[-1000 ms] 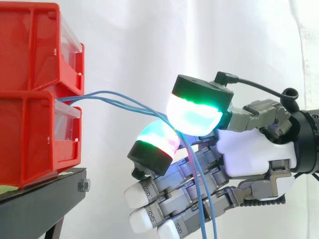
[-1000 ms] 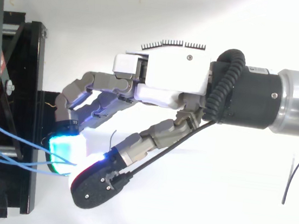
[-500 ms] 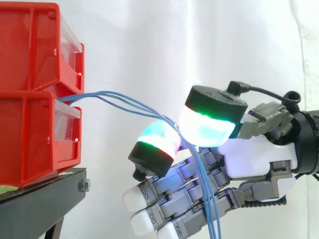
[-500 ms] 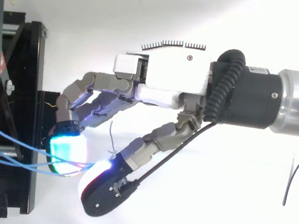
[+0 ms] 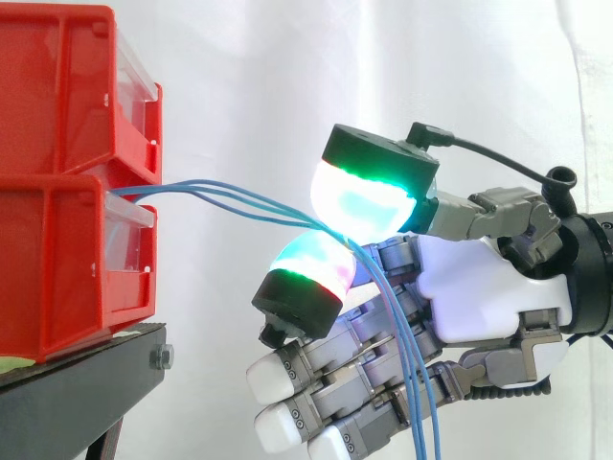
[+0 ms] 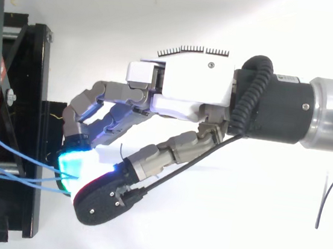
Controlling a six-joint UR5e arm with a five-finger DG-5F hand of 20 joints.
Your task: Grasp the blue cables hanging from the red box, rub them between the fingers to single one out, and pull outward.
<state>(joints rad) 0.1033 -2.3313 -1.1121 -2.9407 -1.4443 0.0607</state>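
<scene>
As the thumb has slid forward again across the finger pad, the hand pinches the cables, evidently rubbing, not yet pulling.

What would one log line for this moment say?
step: grasp | hand: blue cables pinched between glowing pads | cables: run from red box, hang below hand

place: robotics lab test rig | backdrop: plain white curtain | fixture: stacked red bins on the edge of a bolted black stand | machine: industrial arm carrying a robot hand with glowing pads
</scene>
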